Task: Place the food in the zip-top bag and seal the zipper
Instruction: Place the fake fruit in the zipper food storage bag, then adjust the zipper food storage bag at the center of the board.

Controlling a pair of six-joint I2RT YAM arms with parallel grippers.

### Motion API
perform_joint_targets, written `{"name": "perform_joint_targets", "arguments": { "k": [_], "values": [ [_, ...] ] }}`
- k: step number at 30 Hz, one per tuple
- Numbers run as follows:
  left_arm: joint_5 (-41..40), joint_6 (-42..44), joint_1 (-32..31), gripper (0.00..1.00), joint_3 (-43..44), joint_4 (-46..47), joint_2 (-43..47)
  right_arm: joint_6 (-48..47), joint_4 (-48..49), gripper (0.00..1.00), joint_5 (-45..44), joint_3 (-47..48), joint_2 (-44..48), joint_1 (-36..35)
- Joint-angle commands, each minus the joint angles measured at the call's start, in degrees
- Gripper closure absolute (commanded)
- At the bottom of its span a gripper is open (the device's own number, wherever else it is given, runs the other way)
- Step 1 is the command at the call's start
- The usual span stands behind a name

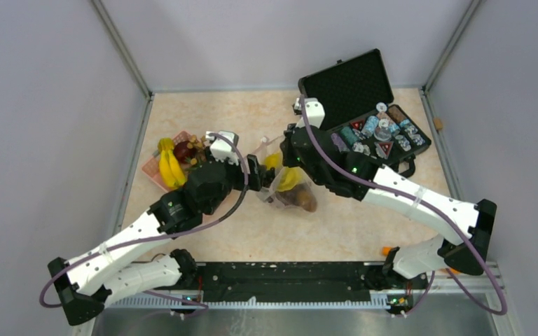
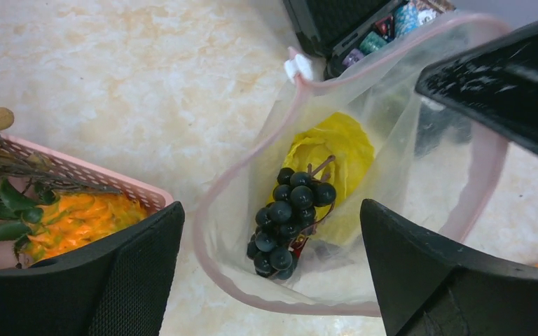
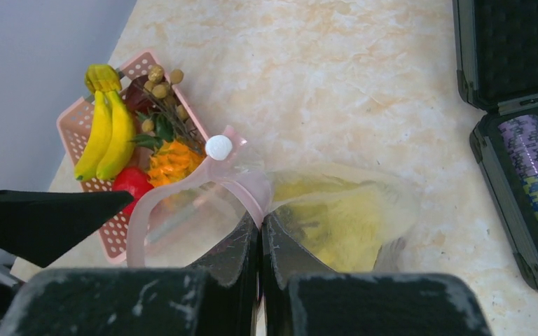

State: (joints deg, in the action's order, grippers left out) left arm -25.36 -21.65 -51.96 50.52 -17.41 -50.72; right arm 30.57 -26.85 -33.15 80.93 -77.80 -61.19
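The table (image 1: 252, 234) carries a pink basket (image 1: 148, 169) at its left side and the zip-top bag (image 1: 291, 187) in the middle, between the two arms. The right gripper (image 3: 259, 222) is pinched tight on the zipper (image 3: 249, 185), holding the bag's mouth up and open. The left gripper (image 2: 270, 210) is held at a strong tilt by that mouth, jaws spread wide and empty (the grape bunch (image 2: 284, 224) and a yellow piece (image 2: 336, 150) lie below, inside the bag). More food sits in the basket, among it bananas (image 1: 170, 168), their long axis running away from the arm bases. The basket is just beside the left gripper, on its outer side, so I'd judge the left arm better placed to fetch.
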Motion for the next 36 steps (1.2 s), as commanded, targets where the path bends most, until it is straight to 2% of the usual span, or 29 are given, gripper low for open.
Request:
{"name": "perform_joint_targets", "arguments": {
  "k": [1,4,6,9,11,15,17,19,21,22,25,28,30,32,33,34,36],
  "values": [
    [-3.3,1.4,-0.1,0.04,1.3,0.4,2.7,-0.7,2.9,1.0,0.0,1.5,-0.6,-0.4],
    [-5.5,2.7,0.9,0.01,0.5,-1.9,3.4,-0.7,3.5,1.0,1.4,1.4,-1.0,-0.3],
    [0.9,2.3,4.0,0.01,-0.6,-2.2,3.7,-0.7,4.1,1.0,2.2,1.3,-1.2,-0.4],
    [9.0,0.7,7.9,0.16,-2.2,-2.1,3.1,-0.7,4.8,1.0,2.9,1.2,-1.4,-0.3],
    [14.0,0.4,9.8,0.18,-2.7,-2.2,2.7,-0.9,4.8,1.0,3.2,1.3,-1.5,-0.4],
    [17.2,0.4,11.5,0.31,-4.2,-0.9,3.5,-1.4,4.5,1.0,3.5,1.8,-1.6,-0.4],
    [20.3,0.9,13.0,0.34,-4.0,-1.4,2.6,-1.5,4.8,1.0,4.1,1.7,-1.5,-0.4],
    [22.7,1.2,13.7,0.49,-3.5,-2.1,1.2,-1.6,5.5,1.0,5.1,1.4,-1.3,-0.4],
    [22.2,0.6,13.7,0.71,-3.3,-2.1,0.1,-1.6,5.8,1.0,6.0,1.2,-1.4,-0.4],
    [21.5,-0.1,13.7,0.77,-3.4,-1.6,0.1,-1.7,5.7,1.0,6.4,1.1,-1.5,-0.3],
    [18.3,-1.7,13.7,0.83,-3.6,0.2,-0.2,-1.7,4.2,1.0,7.3,1.1,-1.7,-0.4],
    [13.1,-3.5,13.7,1.0,-2.5,-0.2,-0.8,-0.7,2.4,1.0,7.5,-0.1,-1.6,-0.4],
    [9.9,-5.3,13.7,1.0,-1.5,-0.9,-0.8,-0.4,1.4,0.99,8.6,-0.9,-1.4,-0.3],
    [8.1,-6.9,13.7,1.0,-1.2,-0.5,-0.5,-2.0,0.2,0.94,11.0,-0.9,-1.6,-0.4],
    [8.2,-7.4,13.7,1.0,-1.1,0.2,-0.2,-2.1,-1.0,0.89,11.1,-0.3,-1.9,-0.3],
    [8.6,-7.8,13.7,1.0,-1.3,1.1,0.2,-2.1,-2.2,0.79,11.0,0.1,-2.3,-0.3],
    [9.6,-8.5,13.7,1.0,-1.4,2.5,0.7,-2.0,-4.1,0.72,10.6,1.0,-3.1,-0.3]
  ]
}}
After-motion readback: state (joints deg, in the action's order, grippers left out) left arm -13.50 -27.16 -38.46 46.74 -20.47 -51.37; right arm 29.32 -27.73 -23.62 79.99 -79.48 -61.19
